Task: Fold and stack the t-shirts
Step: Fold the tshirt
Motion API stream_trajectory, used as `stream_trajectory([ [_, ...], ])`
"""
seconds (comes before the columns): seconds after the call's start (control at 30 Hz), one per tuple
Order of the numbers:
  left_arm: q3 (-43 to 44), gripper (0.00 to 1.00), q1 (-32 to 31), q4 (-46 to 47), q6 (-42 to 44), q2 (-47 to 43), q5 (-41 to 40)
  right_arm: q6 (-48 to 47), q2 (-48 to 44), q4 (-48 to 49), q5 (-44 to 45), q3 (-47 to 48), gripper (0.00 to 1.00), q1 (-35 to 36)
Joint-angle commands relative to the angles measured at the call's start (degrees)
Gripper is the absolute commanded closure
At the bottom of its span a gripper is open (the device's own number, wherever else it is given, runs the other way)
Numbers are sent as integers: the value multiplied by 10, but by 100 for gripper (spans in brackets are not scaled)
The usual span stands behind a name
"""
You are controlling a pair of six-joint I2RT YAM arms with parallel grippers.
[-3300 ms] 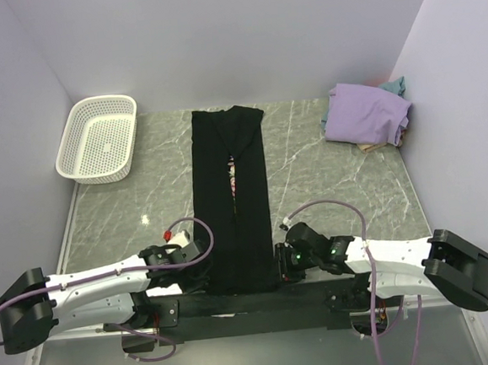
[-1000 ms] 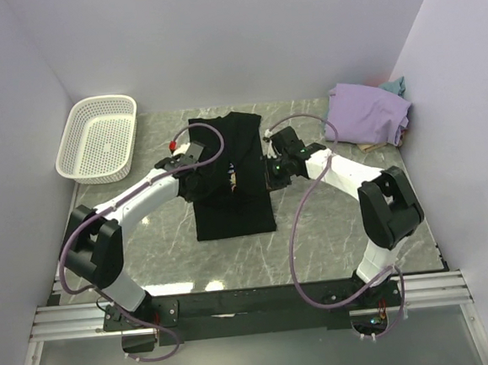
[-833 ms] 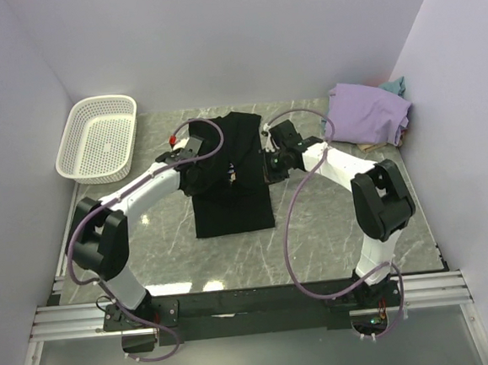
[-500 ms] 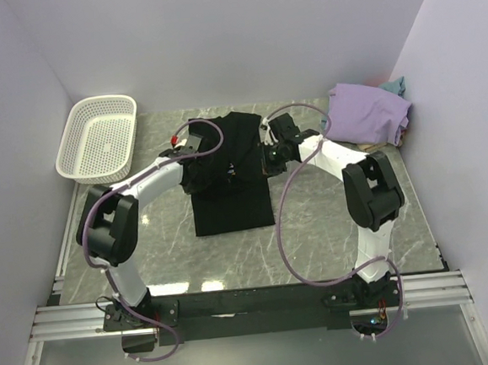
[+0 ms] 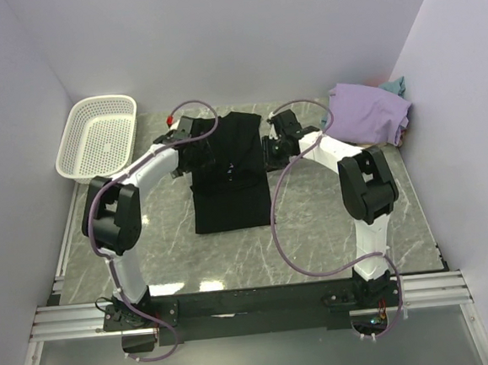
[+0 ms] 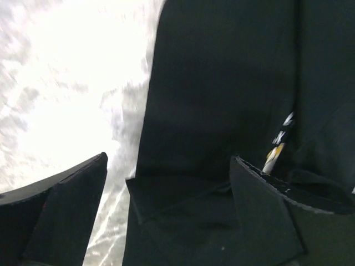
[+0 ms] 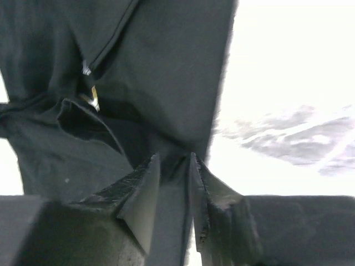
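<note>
The soft black cloth t-shirt now lies partly folded at the far middle of the table. Your left end effector just let go and is wide open. Your right end effector is barely apart, and I cannot tell if it still pinches cloth.

Nearer than the black t-shirt the bench is open to its front edge, with passable strips either side. The left arm and right arm arch in at its far half; a white basket stands far-left of it, a lavender t-shirt heap far-right.
</note>
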Motion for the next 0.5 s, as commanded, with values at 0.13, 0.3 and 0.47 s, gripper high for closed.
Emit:
stream_trajectory([
  [0.13,14,2,9,19,19,-93,29,-10,-90,43,-7,-7,58,-10],
  [0.3,-91,3,9,44,-7,-150,134,-10,-96,20,-102,-24,58,-1],
  [0.47,-174,4,-13,52,-15,-168,160,-8,-99,19,-107,-61,58,18],
])
